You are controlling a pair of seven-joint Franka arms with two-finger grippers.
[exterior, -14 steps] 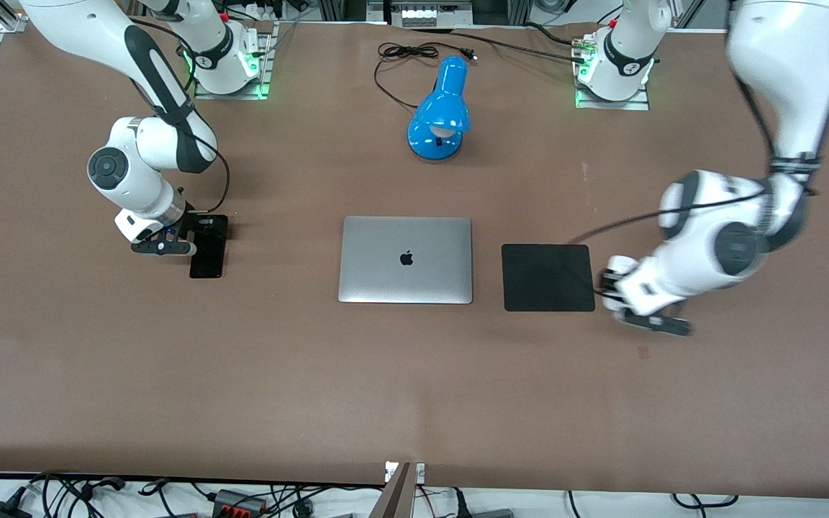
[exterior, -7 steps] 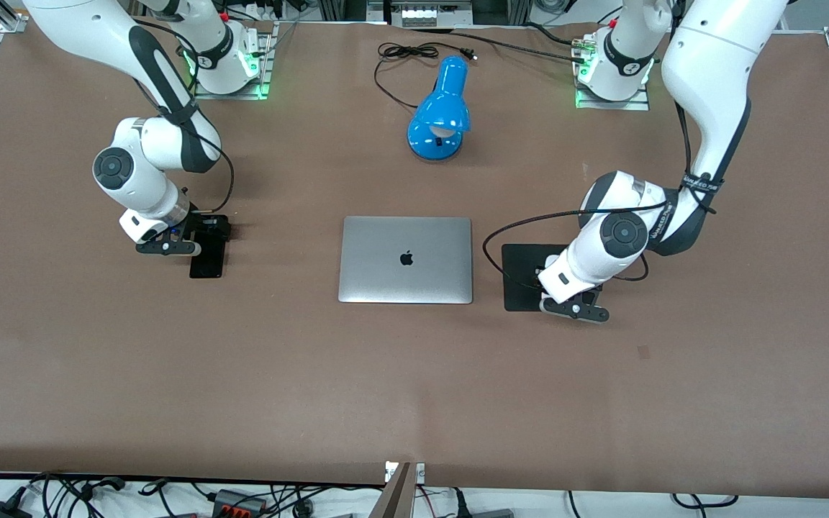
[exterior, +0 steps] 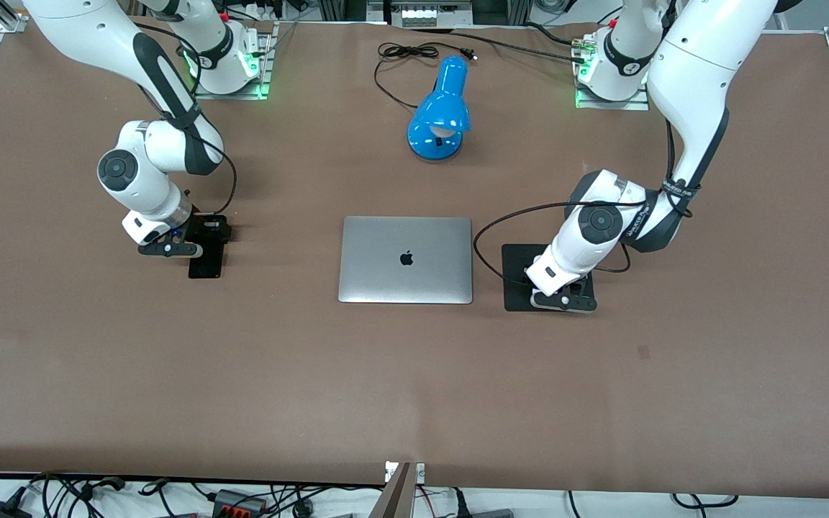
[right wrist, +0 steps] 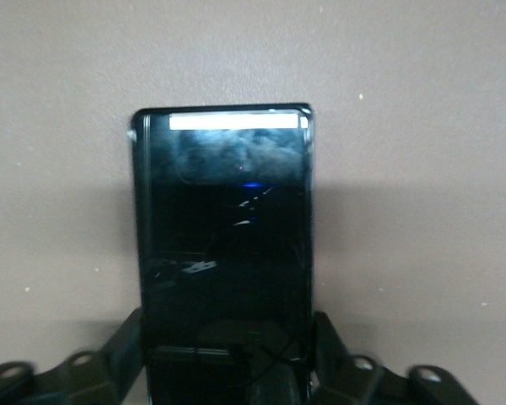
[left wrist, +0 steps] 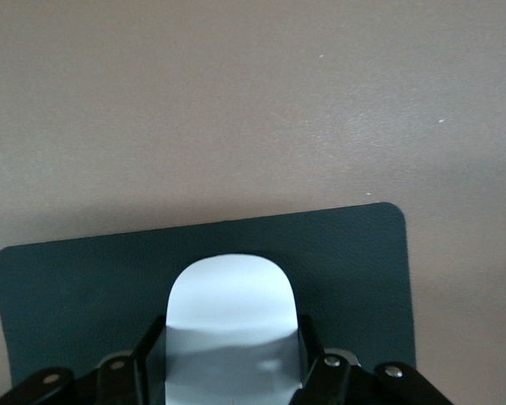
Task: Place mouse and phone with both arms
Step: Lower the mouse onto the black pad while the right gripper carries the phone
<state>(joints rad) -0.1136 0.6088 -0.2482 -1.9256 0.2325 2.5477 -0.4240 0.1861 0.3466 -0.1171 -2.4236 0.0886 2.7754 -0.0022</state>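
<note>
The left arm was at the setting-down step: the left gripper [left wrist: 232, 371] had its fingers clamped on the mouse [left wrist: 230, 325] over the mouse pad [exterior: 522, 277]; the right gripper [right wrist: 228, 363] was closing around the phone [right wrist: 223, 245] on the counter [exterior: 414, 374] toward the right arm's end, the left due to lower and let go

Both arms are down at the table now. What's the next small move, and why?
Probably open the left gripper: its jaws grip the mouse, which already sits over the mouse pad. The right gripper is closing around the phone on the table.
</note>
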